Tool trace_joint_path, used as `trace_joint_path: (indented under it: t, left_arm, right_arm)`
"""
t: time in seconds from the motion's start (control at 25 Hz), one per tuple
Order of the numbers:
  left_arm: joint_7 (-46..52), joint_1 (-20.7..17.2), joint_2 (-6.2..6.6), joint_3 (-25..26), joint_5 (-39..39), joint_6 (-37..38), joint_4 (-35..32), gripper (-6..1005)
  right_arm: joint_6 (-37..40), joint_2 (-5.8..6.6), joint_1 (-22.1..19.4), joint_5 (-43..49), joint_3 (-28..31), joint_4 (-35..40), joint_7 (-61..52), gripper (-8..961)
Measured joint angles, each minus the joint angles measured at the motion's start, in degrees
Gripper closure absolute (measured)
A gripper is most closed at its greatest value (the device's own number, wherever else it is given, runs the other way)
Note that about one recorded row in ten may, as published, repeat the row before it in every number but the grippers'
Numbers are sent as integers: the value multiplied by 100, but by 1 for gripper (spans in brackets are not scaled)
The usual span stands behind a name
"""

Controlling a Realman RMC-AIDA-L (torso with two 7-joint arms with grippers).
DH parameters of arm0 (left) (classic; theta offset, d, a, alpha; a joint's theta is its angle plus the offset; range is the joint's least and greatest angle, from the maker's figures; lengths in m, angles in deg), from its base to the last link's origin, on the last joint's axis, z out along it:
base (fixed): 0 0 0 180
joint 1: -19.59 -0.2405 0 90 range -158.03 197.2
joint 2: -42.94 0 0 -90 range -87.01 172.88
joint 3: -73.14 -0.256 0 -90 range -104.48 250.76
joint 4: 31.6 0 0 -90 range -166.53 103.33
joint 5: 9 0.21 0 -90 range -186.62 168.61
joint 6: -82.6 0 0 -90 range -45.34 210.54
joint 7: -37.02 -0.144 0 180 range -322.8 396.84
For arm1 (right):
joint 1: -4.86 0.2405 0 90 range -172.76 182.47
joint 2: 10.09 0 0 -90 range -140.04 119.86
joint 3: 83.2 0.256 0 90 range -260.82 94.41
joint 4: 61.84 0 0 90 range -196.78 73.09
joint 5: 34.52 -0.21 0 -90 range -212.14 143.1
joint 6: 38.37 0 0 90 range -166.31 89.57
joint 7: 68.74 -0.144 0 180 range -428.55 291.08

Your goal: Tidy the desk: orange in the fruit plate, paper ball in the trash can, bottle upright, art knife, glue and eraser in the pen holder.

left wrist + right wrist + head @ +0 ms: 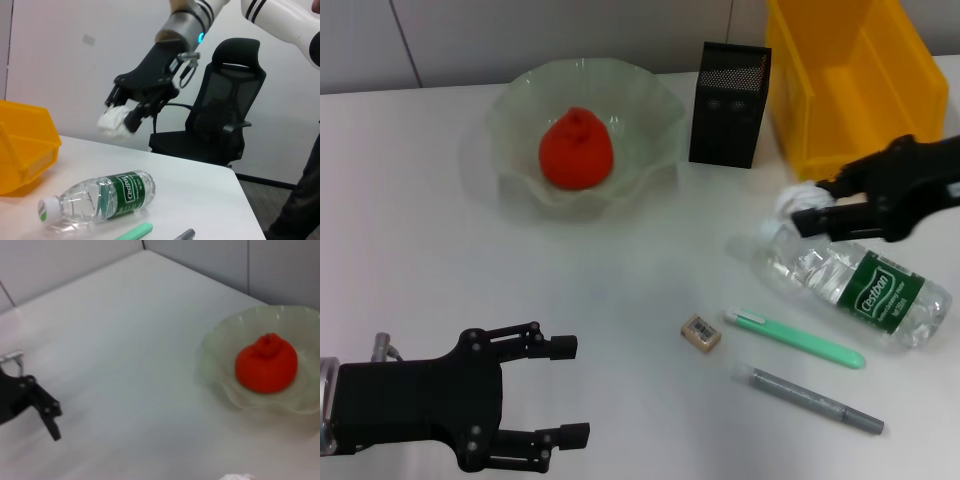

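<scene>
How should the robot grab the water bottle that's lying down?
The clear plastic water bottle with the green label lies on its side, cap toward the yellow bin. Probably grip across the labelled middle, from above: it is round and even there.

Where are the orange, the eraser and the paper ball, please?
orange [576, 150], head view, middle of the fruit.
eraser [701, 332], head view, its printed top face.
paper ball [114, 122], left wrist view, its crumpled white side.
</scene>
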Motion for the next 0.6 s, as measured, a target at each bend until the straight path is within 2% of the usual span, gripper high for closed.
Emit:
trace_joint_path:
  t: [0.04,0.16,0.24,0.36,0.6]
  left_arm:
    - [0,1,1,0,0,1,0,157]
    - [0,3,2,-1,2,-4,0,157]
    - [0,3,2,-1,2,-4,0,157]
    - [2,4,4,-3,17,-5,3,157]
    - [3,1,3,-4,20,-4,5,157]
  right_arm:
    - [184,8,-8,-63,292,16,46,577]
    - [278,28,-18,-54,548,48,90,578]
    - [446,102,-9,13,920,80,192,578]
    - [516,147,19,95,1138,81,260,578]
    - [338,270,143,490,1783,-60,654,579]
